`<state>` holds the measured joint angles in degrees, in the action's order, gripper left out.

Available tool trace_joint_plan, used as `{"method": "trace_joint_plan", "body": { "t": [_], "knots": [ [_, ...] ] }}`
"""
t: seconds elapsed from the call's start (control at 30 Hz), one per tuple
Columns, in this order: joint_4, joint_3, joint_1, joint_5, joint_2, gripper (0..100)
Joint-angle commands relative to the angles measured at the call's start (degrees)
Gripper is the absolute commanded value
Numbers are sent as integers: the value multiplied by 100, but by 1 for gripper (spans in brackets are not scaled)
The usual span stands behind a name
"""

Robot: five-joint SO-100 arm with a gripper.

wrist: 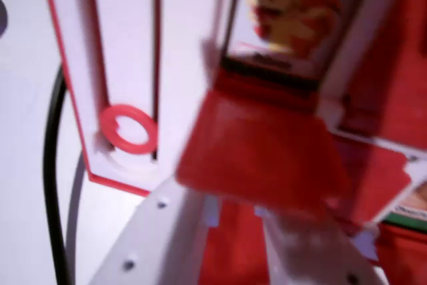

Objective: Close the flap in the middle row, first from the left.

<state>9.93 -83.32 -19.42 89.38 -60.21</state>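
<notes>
The wrist view is blurred and very close to the game board. A red flap (260, 145) fills the middle of the picture, tilted, with its lower edge just above my fingertips. Directly above it is a picture card (300, 11) with a cartoon face in a white frame. My gripper (233, 221) comes up from the bottom edge, its two white fingers (153, 238) standing apart on either side of a red gap. Nothing is clamped between them. Whether a finger touches the flap cannot be told through the blur.
The board's white frame with red edging (127, 51) runs down the wrist view's left and carries a red ring (128, 129). A black cable (53, 165) curves over the pale table. More red flaps (387, 178) crowd the wrist view's right.
</notes>
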Motion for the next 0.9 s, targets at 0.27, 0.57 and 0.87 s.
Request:
{"method": "trace_joint_plan", "body": {
  "t": [0.27, 0.57, 0.87],
  "knots": [
    [-132, 712, -35, -26, -404, 0],
    [176, 1178, 53, -35, -650, 0],
    [299, 1573, 141, -18, -554, 0]
  ]
}}
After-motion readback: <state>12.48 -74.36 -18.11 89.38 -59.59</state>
